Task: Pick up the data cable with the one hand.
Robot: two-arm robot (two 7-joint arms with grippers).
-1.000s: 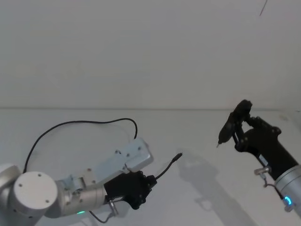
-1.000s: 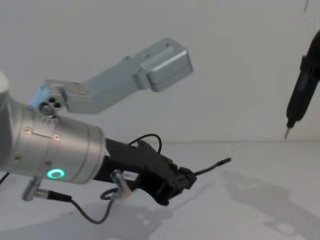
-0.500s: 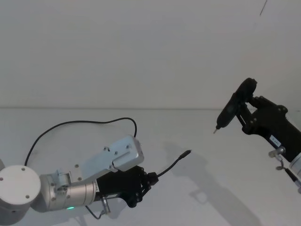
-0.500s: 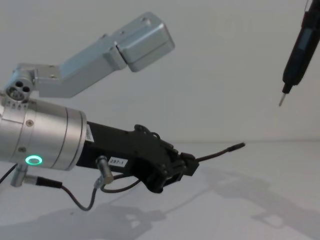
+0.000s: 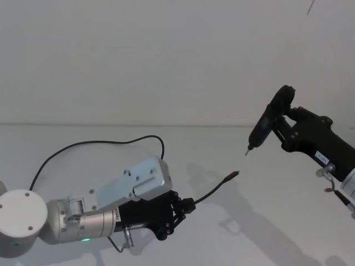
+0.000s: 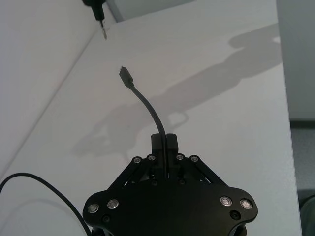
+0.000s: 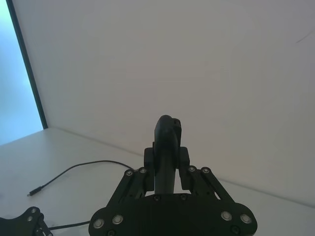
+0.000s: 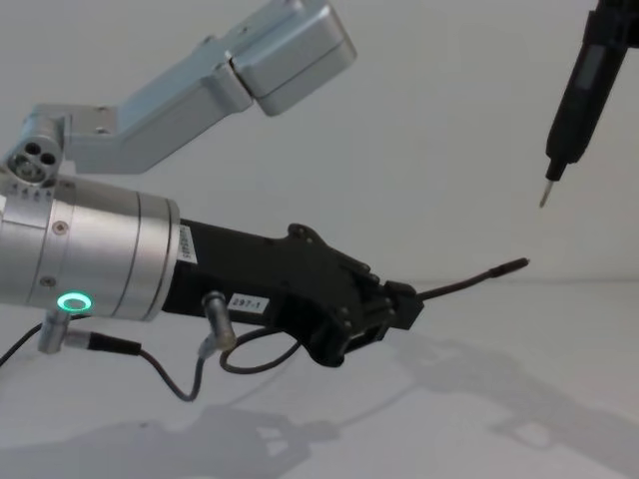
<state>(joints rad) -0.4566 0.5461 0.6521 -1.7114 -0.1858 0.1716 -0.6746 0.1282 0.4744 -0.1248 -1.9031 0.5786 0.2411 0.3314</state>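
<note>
At near left, the left gripper (image 5: 186, 206) is clamped shut on the data cable (image 5: 213, 190) well back from its plug, probably to keep the raised tip stiff. The slack loops over the table (image 5: 266, 221) at far left. At right, the right gripper (image 5: 284, 132) grips a pen-like tool (image 5: 265, 122), held high.

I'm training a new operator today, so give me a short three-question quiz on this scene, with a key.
1. True or false: the left gripper is shut on the data cable.
2. What does the right gripper hold? A a pen-like tool; B a grey wire; C nothing.
3. Is the cable's plug tip resting on the table or in the air?
Key: 1 true; 2 A; 3 in the air.
</note>
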